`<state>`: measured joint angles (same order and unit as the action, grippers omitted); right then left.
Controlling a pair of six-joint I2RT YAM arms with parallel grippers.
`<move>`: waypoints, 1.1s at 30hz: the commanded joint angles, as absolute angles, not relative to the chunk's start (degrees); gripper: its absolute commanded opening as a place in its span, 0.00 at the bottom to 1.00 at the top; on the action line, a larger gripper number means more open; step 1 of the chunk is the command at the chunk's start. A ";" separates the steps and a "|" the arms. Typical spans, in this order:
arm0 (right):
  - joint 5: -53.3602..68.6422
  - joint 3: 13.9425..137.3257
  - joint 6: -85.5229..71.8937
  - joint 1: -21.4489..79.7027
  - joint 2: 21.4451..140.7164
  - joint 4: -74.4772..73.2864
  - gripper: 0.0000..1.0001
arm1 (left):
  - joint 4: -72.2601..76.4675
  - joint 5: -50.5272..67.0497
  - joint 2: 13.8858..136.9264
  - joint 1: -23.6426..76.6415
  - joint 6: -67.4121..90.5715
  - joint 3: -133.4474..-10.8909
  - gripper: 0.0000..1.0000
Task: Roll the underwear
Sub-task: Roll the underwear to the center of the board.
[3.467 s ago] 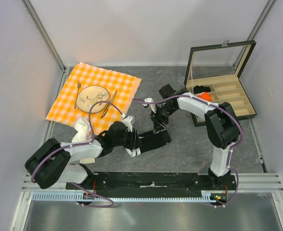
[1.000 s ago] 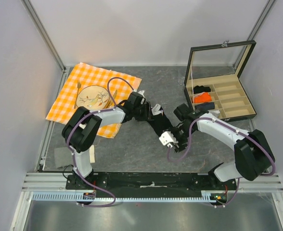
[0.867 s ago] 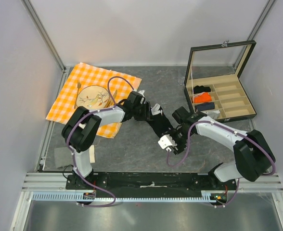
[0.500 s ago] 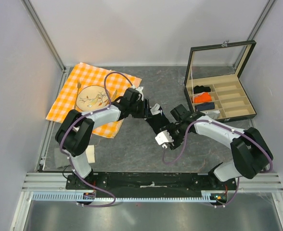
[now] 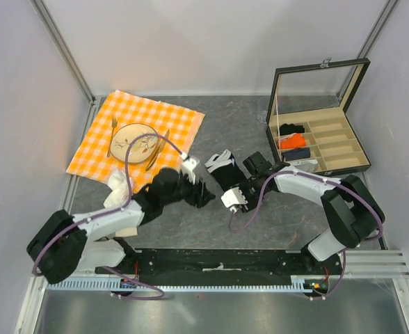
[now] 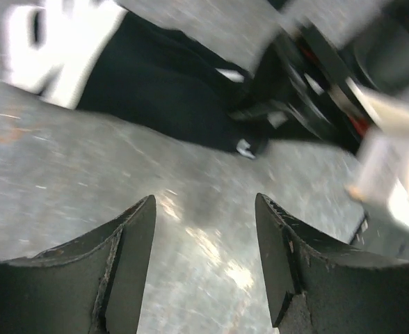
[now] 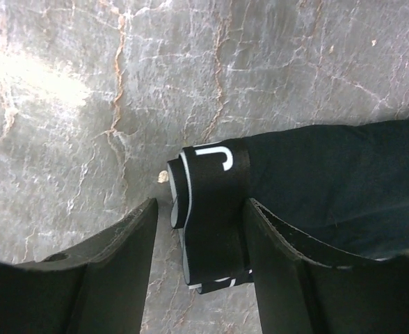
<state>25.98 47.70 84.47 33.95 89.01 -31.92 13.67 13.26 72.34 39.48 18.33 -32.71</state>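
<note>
Right hand [image 7: 201, 205] stands open astride the folded, white-lettered black band of the underwear [image 7: 316, 181]; left hand [image 6: 204, 202] gapes empty.

pale walls [image 5: 211, 42] are boxing in a grey marbled tabletop [image 5: 239, 125], aluminium posts [image 5: 62, 49] are running up the back corners, soft light is glaring off the stone.
</note>
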 commanded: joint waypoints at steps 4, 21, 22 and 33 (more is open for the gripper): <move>21.62 49.64 80.51 33.75 96.58 -32.33 0.44 | 41.82 6.95 61.00 55.87 5.37 -12.58 0.66; 43.50 61.96 66.28 34.19 105.64 -63.28 0.08 | 51.06 -6.76 70.30 75.84 -11.77 -11.95 0.68; 44.29 62.05 65.75 34.36 106.43 -63.72 0.08 | 51.50 -7.03 72.84 76.55 -12.13 -12.48 0.68; 45.88 64.69 55.37 34.37 111.09 -59.50 0.11 | 53.26 -9.66 89.81 79.01 -14.94 -22.76 0.69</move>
